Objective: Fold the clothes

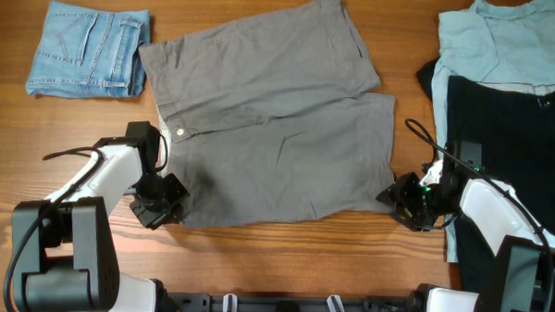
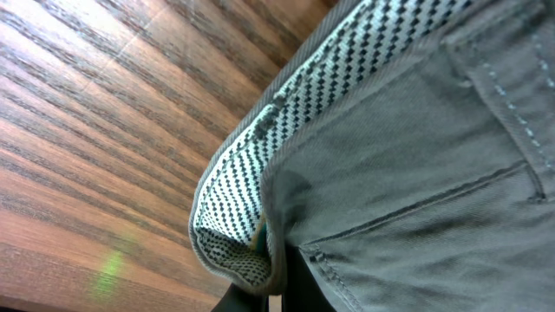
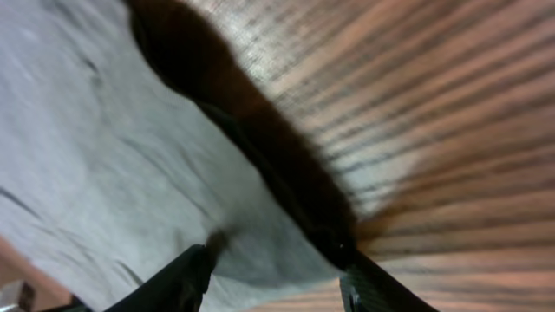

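Nearest, the left end effector (image 1: 158, 206) is clenched on the waistband corner of the grey shorts (image 1: 278, 128), and the right end effector (image 1: 407, 202) stands released, jaws straddling the near hem corner. The shorts lie spread flat in the middle of the worktop (image 1: 36, 166), seemingly not yet folded. Beyond, a denim piece (image 1: 89, 50) sits folded at far left, while a dark garment (image 1: 509, 155) and a pale shirt (image 1: 504, 43) at right look unfolded.

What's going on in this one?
Two robot arms are working on the grey shorts, spread flat on the table. The left gripper is shut on the waistband corner, while the right gripper stands open around the hem corner. No fold is made yet. Folded jeans lie at the far left; a pale shirt and a dark garment wait on the right.
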You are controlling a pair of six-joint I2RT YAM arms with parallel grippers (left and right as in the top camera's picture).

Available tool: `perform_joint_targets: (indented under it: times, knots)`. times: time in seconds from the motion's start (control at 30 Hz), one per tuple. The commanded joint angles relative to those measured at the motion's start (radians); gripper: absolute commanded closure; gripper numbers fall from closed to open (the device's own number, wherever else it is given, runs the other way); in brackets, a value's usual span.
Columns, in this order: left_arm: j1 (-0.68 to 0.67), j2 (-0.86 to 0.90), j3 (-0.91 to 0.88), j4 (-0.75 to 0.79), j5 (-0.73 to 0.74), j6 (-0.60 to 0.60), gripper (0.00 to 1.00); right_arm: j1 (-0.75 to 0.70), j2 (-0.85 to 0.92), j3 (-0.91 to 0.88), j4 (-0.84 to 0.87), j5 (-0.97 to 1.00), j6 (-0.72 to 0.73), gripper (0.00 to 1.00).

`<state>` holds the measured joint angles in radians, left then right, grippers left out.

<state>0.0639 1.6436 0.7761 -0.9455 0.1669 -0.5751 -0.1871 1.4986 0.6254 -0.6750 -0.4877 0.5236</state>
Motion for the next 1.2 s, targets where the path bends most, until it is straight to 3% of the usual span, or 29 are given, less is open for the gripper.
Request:
perform_joint_targets:
  times: [0.0,0.13,0.5,0.73,0.97,1.17]
  knots:
    - [-0.005,0.043,-0.037,0.042,-0.045,-0.010,0.96,-0.001,0.010,-0.032,0.050,0.019,0.014,0.62]
    - [-0.005,0.043,-0.037,0.041,-0.045,-0.010,0.96,-0.005,0.010,-0.018,0.058,0.057,0.014,0.96]
    - [0.040,0.043,-0.036,0.033,-0.026,-0.005,0.96,-0.005,0.006,0.310,-0.222,0.280,-0.030,0.96]
    - [0.053,-0.014,-0.023,0.015,0.037,0.051,0.96,-0.005,0.006,0.340,-0.263,0.278,-0.060,0.96]
    - [0.053,-0.278,0.100,-0.208,0.017,0.054,0.96,-0.005,-0.061,0.378,-0.373,0.267,-0.106,0.96]
    - [0.052,-0.524,0.268,-0.418,-0.090,0.035,0.96,-0.005,-0.211,0.572,-0.501,0.306,-0.124,0.96]
